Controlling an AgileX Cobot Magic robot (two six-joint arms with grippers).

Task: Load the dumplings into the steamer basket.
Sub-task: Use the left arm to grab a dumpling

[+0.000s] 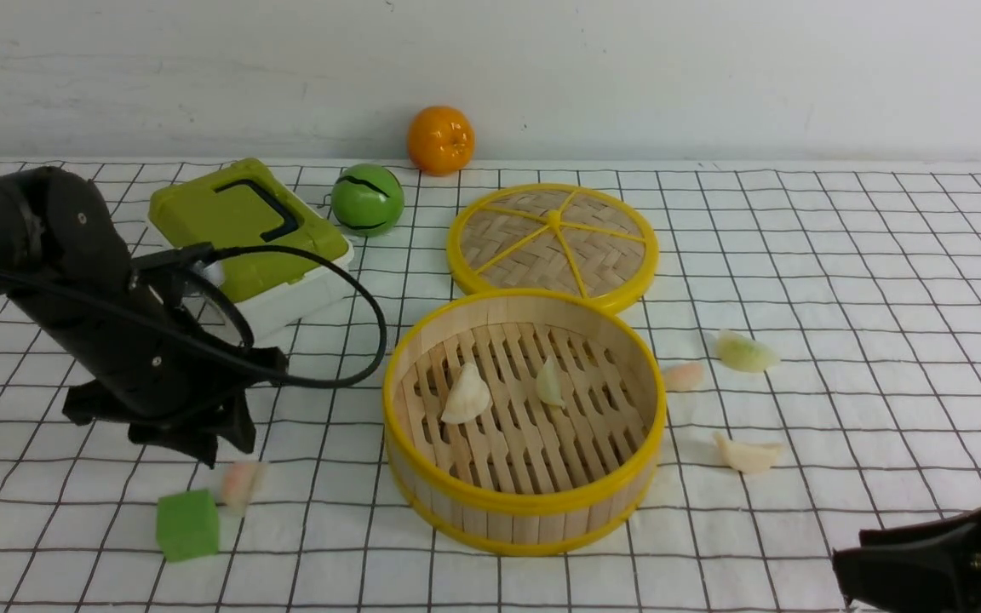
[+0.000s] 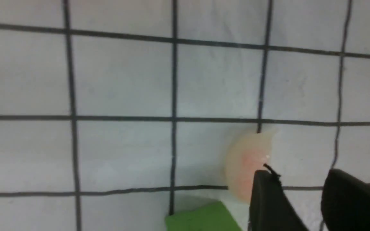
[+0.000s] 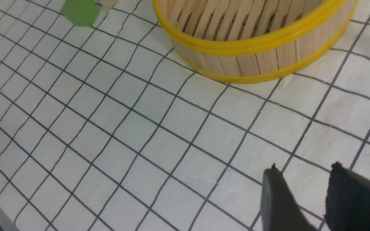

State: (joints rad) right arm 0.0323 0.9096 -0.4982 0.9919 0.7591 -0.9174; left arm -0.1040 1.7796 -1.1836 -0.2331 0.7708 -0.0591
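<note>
— Which one is it going for?

— The pink dumpling (image 1: pixel 239 485), lower left of the front view. It lies on the table (image 1: pixel 797 255) just beside a green cube (image 1: pixel 188 525). The left jaws hang right above it, parted a little with nothing between them.

— Lined up?

— Not to my eye. In the left wrist view the dumpling sits off to the outer side of one jaw, not in the gap. I'd slide across until it's centred, spread wider, come straight down and close gently, since it looks soft and slippery. Mind the cube too; it's near enough to get pinched along with it.

— And then?

— Lift well above the yellow rim before crossing. The steamer basket (image 1: pixel 524 502) stands mid-frame, already holding a white dumpling (image 1: pixel 467 394) and a pale green dumpling (image 1: pixel 550 381) on its slats.

— Any others?

— Three to the right of the basket: a second pink dumpling (image 1: pixel 683 375), a second green dumpling (image 1: pixel 744 352) and a second white dumpling (image 1: pixel 748 454).

— The right jaws?

— Low in the bottom right corner, slightly parted, empty, well apart from everything.
</note>
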